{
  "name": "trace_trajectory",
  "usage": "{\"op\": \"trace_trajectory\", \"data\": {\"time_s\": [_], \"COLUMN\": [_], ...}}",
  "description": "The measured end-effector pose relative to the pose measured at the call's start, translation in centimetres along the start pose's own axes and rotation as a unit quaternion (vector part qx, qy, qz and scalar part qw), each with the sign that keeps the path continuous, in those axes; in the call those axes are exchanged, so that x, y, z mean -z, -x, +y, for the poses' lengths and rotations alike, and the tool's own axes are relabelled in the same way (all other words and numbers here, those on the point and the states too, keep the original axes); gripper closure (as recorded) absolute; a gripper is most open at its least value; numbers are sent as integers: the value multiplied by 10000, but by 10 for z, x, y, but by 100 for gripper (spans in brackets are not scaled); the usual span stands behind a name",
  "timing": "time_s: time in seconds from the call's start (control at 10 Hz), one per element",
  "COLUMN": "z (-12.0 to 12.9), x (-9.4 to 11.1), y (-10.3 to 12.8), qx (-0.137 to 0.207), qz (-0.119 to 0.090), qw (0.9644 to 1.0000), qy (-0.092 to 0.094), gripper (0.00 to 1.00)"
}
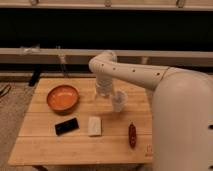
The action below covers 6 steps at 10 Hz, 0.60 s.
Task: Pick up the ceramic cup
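Observation:
The ceramic cup [119, 100] is a small off-white handleless cup. It stands upright on the wooden table [60, 147], right of the middle. My gripper [103, 92] hangs from the bent white arm and sits well above the table, just left of the cup and close to it. It holds nothing that I can see. The wide orange bowl [63, 97] stands to the left of the gripper.
A black phone [66, 126] and a white rectangular block [94, 126] lie in front of the bowl and gripper. A red elongated object [132, 135] lies near the front right. My large white arm body [185, 120] covers the table's right side. A rail runs behind the table.

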<state>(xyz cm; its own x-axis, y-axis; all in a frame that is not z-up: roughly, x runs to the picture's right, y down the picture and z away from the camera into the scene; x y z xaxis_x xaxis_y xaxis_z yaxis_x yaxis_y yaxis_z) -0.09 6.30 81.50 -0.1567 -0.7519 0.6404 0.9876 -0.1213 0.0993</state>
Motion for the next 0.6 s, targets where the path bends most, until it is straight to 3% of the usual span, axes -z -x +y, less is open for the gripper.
{"op": "trace_trajectory", "data": {"time_s": [0.3, 0.6], "z": [2, -1], "x": [-23, -39], "y": [11, 17], "qx": [-159, -188], "qz": [-122, -231], "qw": [9997, 9995], "qy": [-104, -139], "gripper": [22, 49]}}
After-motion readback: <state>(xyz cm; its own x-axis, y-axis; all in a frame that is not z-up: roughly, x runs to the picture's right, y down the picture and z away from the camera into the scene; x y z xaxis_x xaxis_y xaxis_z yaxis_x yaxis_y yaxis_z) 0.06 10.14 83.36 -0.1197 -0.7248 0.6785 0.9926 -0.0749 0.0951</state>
